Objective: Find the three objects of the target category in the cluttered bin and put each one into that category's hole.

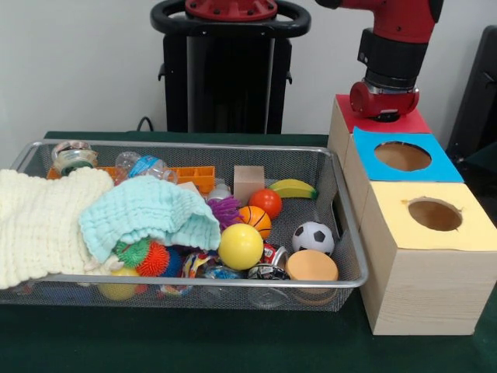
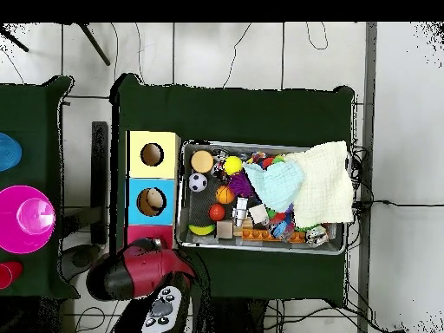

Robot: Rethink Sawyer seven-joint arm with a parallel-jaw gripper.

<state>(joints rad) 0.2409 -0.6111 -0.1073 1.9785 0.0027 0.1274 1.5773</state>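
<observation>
A wire bin [image 1: 351,233] holds a clutter of toys: a yellow ball [image 1: 240,246], a soccer ball [image 1: 314,237], a small basketball [image 1: 255,220], a red-orange ball [image 1: 266,201], a banana [image 1: 293,188], a wooden cube [image 1: 248,183] and an orange disc [image 1: 311,266]. Beside the bin stand three boxes: red-topped [image 1: 408,123], blue-topped [image 1: 443,163] with a round hole, and yellow-topped [image 1: 474,233] with a round hole. My gripper [image 1: 384,109] reaches down into the red-topped box, its lower end hidden. From overhead, the arm [image 2: 139,267] covers most of the red box [image 2: 149,232].
A cream cloth [image 1: 39,225] and an aqua cloth [image 1: 147,214] cover the bin's left half, with spiky balls [image 1: 144,255] peeking out beneath. A plastic bottle [image 1: 144,165] and an orange block tray [image 1: 194,177] lie at the back. Overhead, a magenta plate [image 2: 26,218] sits on a side table.
</observation>
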